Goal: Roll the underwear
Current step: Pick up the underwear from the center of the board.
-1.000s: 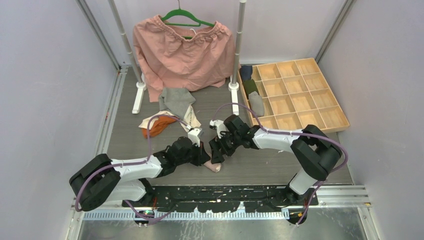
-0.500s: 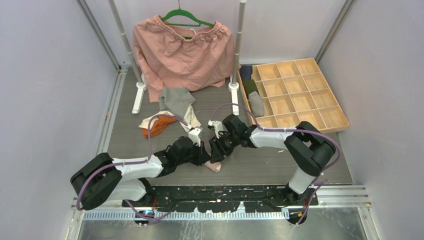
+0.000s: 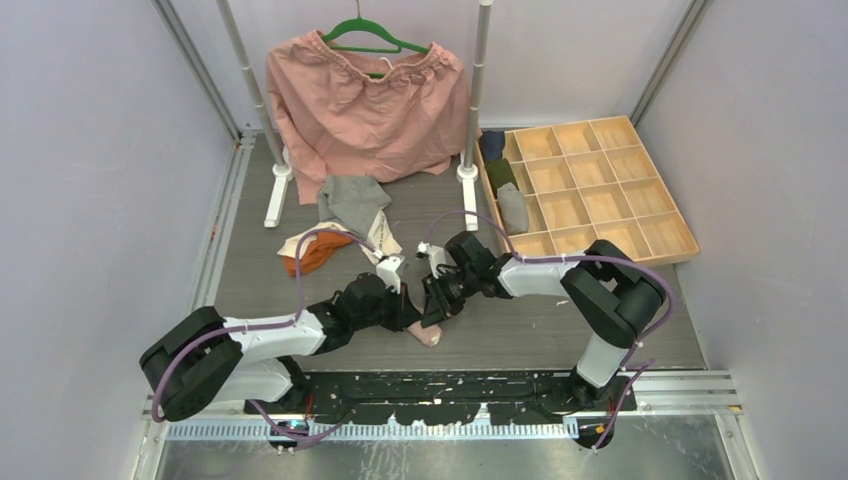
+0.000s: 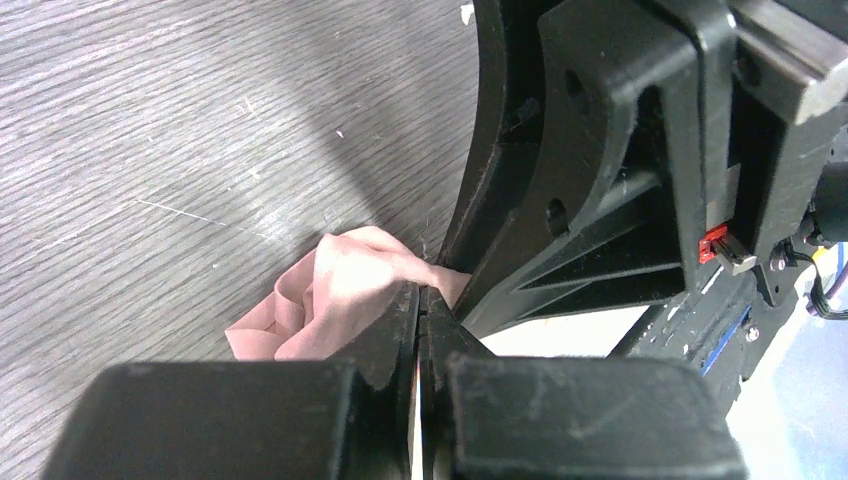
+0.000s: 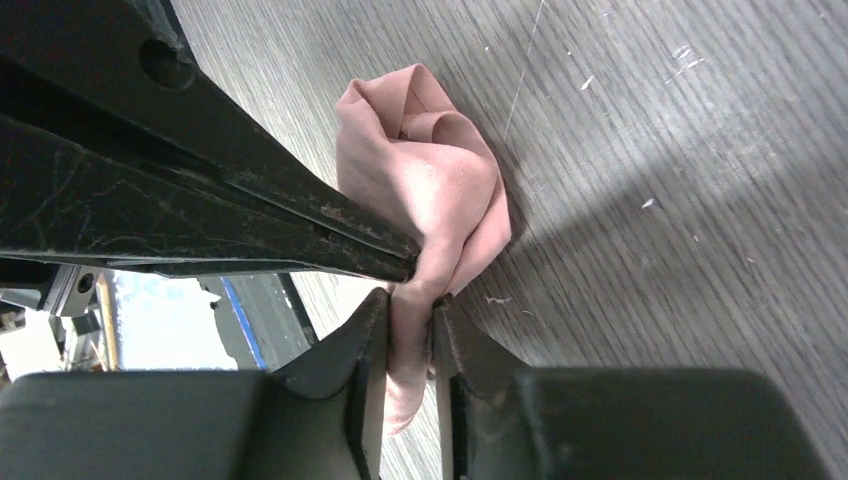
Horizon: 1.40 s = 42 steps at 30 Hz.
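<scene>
Grey wood-grain desk [image 3: 560,330] lies bare to the right of both grippers, with a narrower strip between them and its near edge; lilac walls [image 3: 90,200] close both sides. The right gripper [image 5: 410,300] is nearly closed, pinching a fold of the bunched pink underwear [image 5: 430,190] at its tips. The left gripper [image 4: 421,295] is fully closed, its tips pressed against the same cloth from the opposite side, crowding the right one. Beyond both lie grey underwear [image 3: 352,200] and cream and orange underwear [image 3: 315,250], then a salmon garment [image 3: 365,105] hanging on a rack [image 3: 478,90]. A wooden compartment tray [image 3: 668,185] sits beyond the right gripper, to its right.
</scene>
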Available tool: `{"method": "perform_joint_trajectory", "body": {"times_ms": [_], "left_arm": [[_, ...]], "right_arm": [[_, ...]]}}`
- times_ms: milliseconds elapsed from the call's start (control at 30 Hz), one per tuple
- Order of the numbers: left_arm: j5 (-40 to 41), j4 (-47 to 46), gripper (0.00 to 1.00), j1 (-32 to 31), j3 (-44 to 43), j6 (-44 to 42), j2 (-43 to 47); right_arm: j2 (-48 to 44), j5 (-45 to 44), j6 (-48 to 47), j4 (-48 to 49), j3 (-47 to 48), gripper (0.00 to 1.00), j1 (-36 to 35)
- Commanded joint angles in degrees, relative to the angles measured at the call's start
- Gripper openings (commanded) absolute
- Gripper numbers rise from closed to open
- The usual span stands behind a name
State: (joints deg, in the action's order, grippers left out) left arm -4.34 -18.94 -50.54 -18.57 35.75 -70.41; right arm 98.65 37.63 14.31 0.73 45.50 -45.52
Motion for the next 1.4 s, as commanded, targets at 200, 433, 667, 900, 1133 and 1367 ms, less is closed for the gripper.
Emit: {"method": "perform_joint_trajectory", "body": {"times_ms": [200,433,667,900,1133,1367], "left_arm": [[6.16,11.34,0.01,0.01,-1.68,1.98,8.67],[13.71,25.75,0.17,0.01,-6.04,2.14,22.54],[16.09,31.77,0.31,0.01,-5.08,2.52,27.94],[19.24,32.62,0.35,0.03,-2.30,7.59,26.68],[16.61,30.55,0.36,0.09,-1.95,7.05,24.62],[14.04,31.42,0.36,0.06,-2.94,5.27,24.55]], "right_arm": [[1.63,-6.16,1.89,3.37,-4.74,0.01,-0.18],[-6.55,-9.99,3.77,9.28,-7.35,0.01,0.63],[-15.41,-12.24,2.50,10.23,-5.13,0.01,6.07],[-25.49,-16.22,-4.12,0.08,0.65,0.01,17.32],[-28.38,-14.85,-11.85,-10.86,3.77,0.01,30.54],[-25.68,-7.32,-21.13,-22.47,6.10,0.01,41.49]]}}
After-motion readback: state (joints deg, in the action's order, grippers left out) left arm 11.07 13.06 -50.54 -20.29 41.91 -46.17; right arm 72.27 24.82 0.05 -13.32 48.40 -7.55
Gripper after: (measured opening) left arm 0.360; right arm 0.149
